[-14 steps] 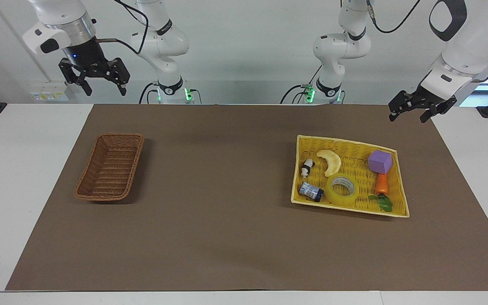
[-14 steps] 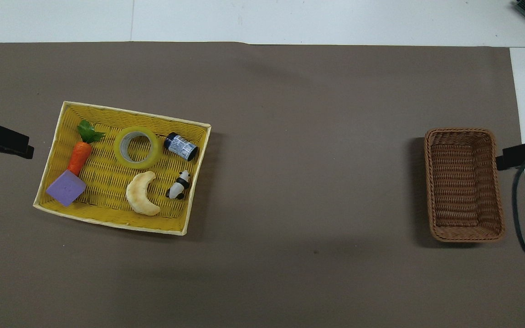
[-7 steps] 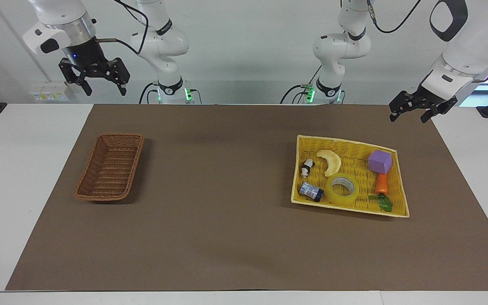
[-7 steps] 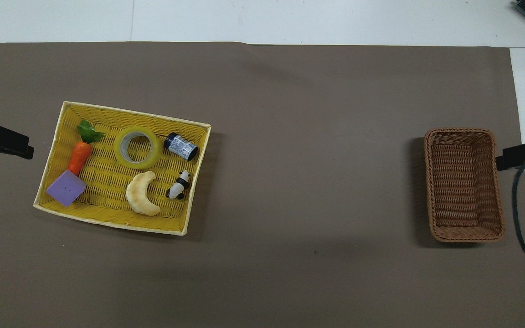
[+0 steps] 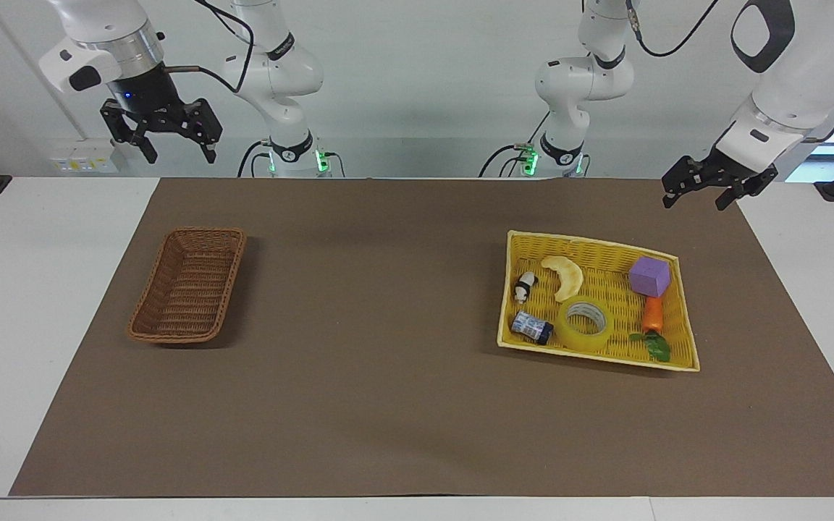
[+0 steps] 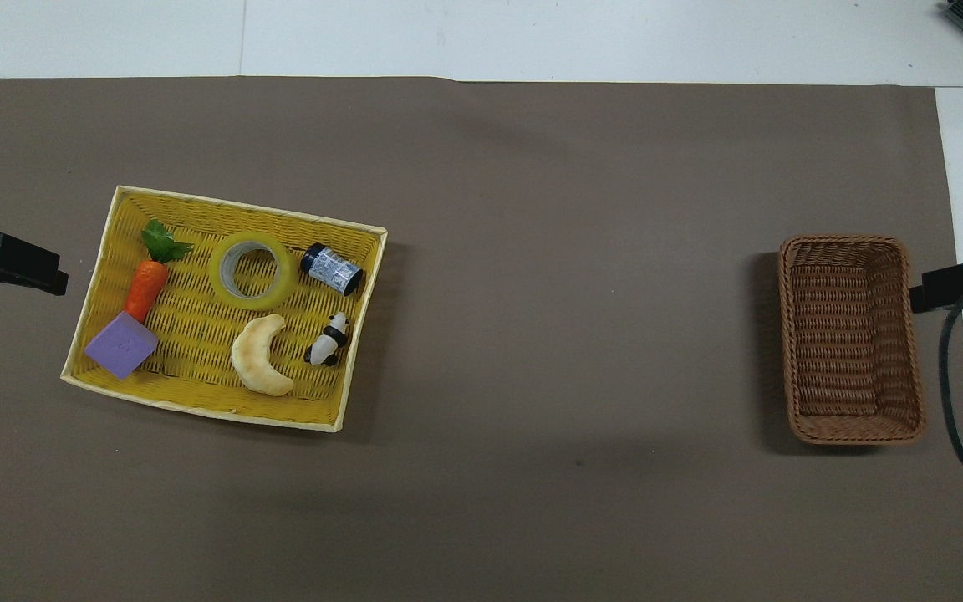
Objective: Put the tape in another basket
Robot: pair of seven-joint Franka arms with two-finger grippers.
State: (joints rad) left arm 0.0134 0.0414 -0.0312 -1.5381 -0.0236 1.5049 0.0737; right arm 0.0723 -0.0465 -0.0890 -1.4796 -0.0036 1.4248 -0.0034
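The tape [image 5: 585,341] [image 6: 252,299], a translucent yellow roll with a white core, lies flat in the yellow woven tray [image 5: 609,278] [image 6: 189,322] toward the left arm's end of the table. The brown wicker basket [image 5: 189,286] [image 6: 849,334] stands with nothing in it toward the right arm's end. My left gripper [image 5: 696,199] [image 6: 9,263] hangs open above the mat's corner, beside the tray and holding nothing. High above the table edge by the basket, my right gripper [image 5: 179,148] [image 6: 958,284] is open too and waits.
Sharing the tray with the tape are a toy carrot [image 5: 652,315] [image 6: 145,288], a purple cube [image 5: 650,276] [image 6: 120,344], a pale banana slice [image 5: 565,276] [image 6: 257,364], a panda figure [image 5: 525,287] [image 6: 328,340] and a small dark jar [image 5: 533,327] [image 6: 331,269]. A brown mat [image 5: 373,325] spans the table between tray and basket.
My left gripper has edged slightly toward the yellow tray. The right arm and all objects have stayed where they were.
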